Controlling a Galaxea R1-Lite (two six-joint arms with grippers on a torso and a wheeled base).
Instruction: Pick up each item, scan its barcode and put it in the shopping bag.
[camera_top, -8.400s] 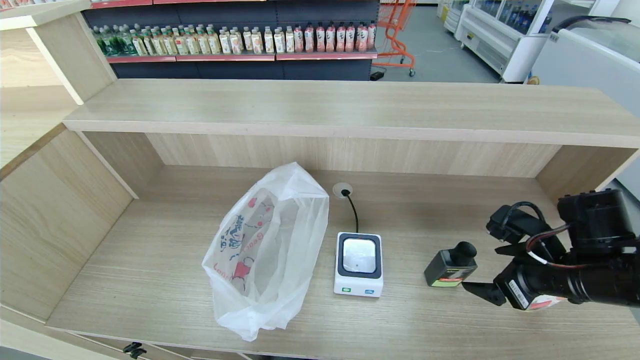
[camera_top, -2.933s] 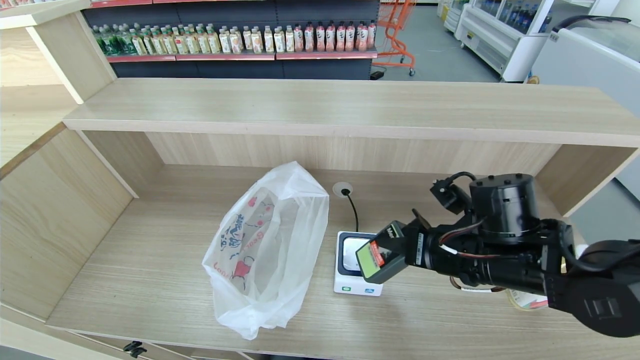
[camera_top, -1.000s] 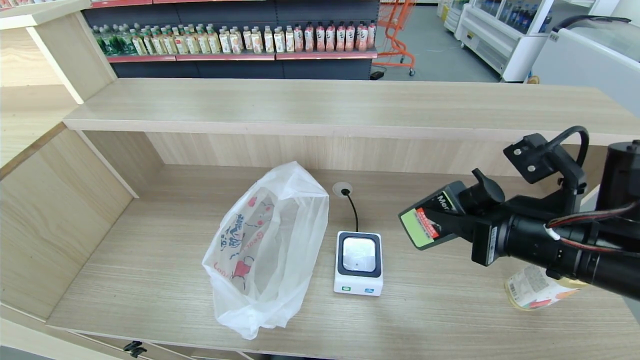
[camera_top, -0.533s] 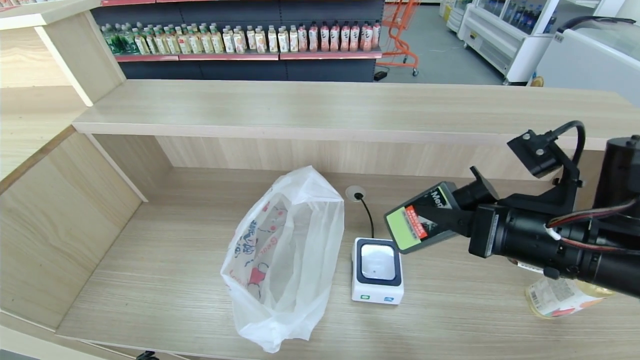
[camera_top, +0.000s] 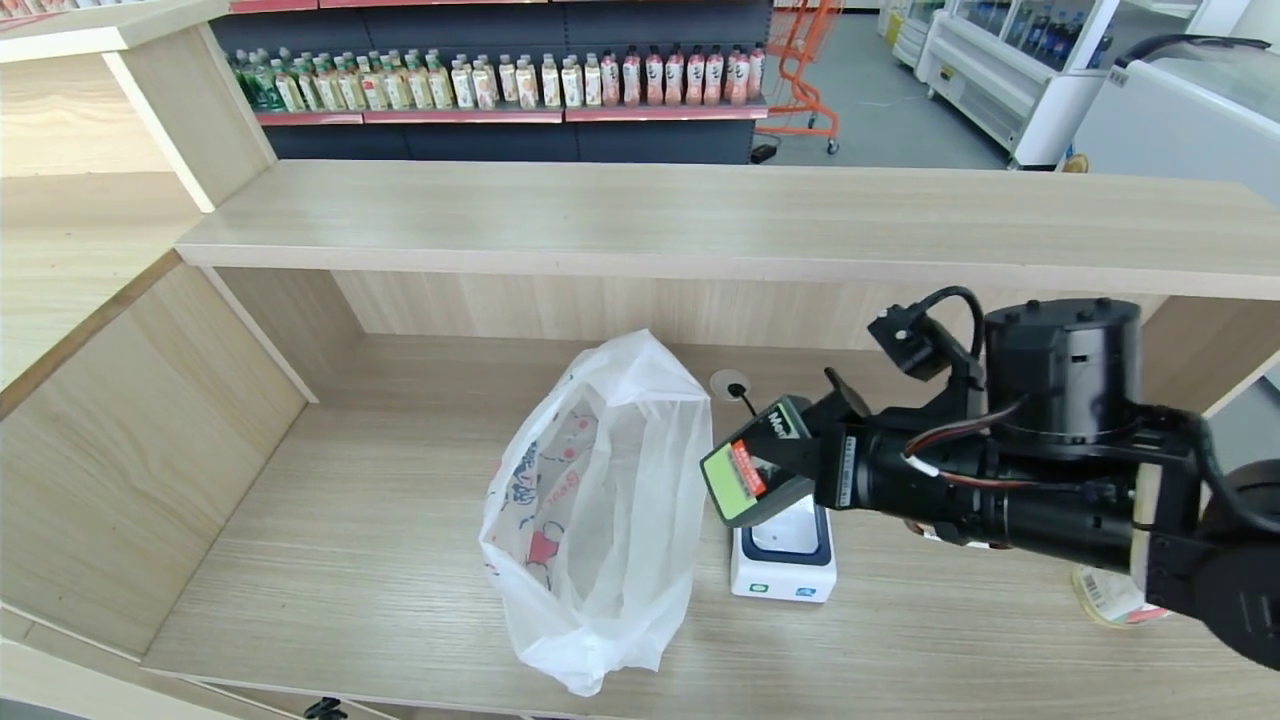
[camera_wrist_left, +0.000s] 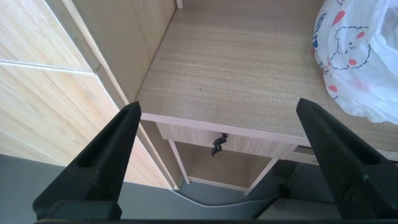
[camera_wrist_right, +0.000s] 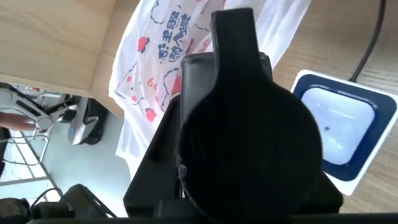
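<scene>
My right gripper (camera_top: 800, 452) is shut on a dark square bottle (camera_top: 748, 484) with a green and red label and a round black cap (camera_wrist_right: 249, 146). It holds the bottle tilted in the air above the white scanner (camera_top: 783, 566), close to the right side of the shopping bag (camera_top: 600, 500). The translucent printed bag stands open on the counter. In the right wrist view the scanner (camera_wrist_right: 339, 134) and the bag (camera_wrist_right: 165, 59) lie below the bottle. My left gripper (camera_wrist_left: 217, 165) hangs open by the counter's front edge, left of the bag (camera_wrist_left: 357, 56).
A second bottle (camera_top: 1112, 598) with a pale label stands at the right of the counter, mostly behind my right arm. The scanner's black cable (camera_top: 745, 397) runs to a hole at the back. A raised wooden ledge (camera_top: 700, 215) borders the far side.
The head camera has shifted, sliding the whole scene rightward. My right arm has carried the bottle left and higher, from right of the scanner to above it beside the bag.
</scene>
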